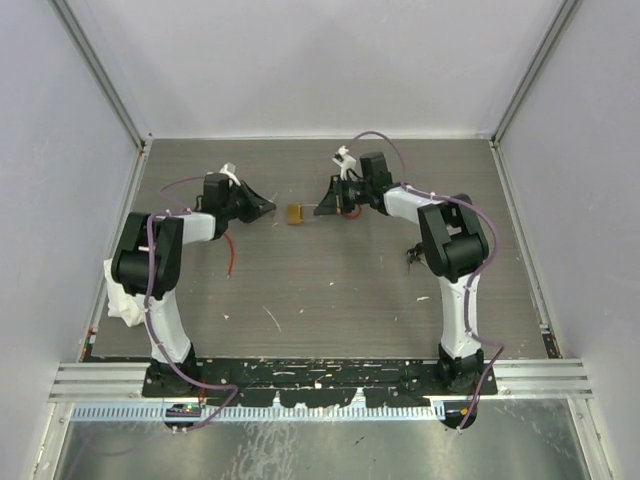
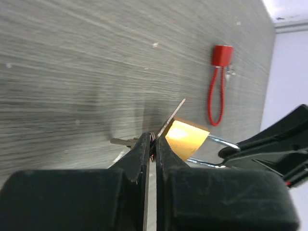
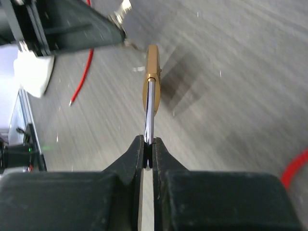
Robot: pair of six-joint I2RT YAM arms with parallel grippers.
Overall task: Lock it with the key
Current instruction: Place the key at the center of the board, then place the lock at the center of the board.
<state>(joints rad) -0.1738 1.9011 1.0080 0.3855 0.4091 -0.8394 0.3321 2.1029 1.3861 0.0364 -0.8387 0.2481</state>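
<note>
A small brass padlock (image 1: pixel 295 213) hangs just above the table between my two grippers. My right gripper (image 3: pixel 148 140) is shut on its silver shackle (image 3: pixel 149 108), and the brass body (image 3: pixel 152 67) points away from it. My left gripper (image 2: pixel 154 139) is shut on the key (image 2: pixel 173 117). One thin blade slants up against the near edge of the padlock (image 2: pixel 187 139), and another blade sticks out to the left. In the top view the left gripper (image 1: pixel 262 207) sits just left of the padlock and the right gripper (image 1: pixel 325 208) just right of it.
A red cable lock (image 2: pixel 221 55) with its looped cable lies on the table near the right gripper; the cable (image 1: pixel 232 255) also shows from above. A white cloth (image 1: pixel 125 300) lies by the left arm's base. A small dark object (image 1: pixel 412 258) lies beside the right arm.
</note>
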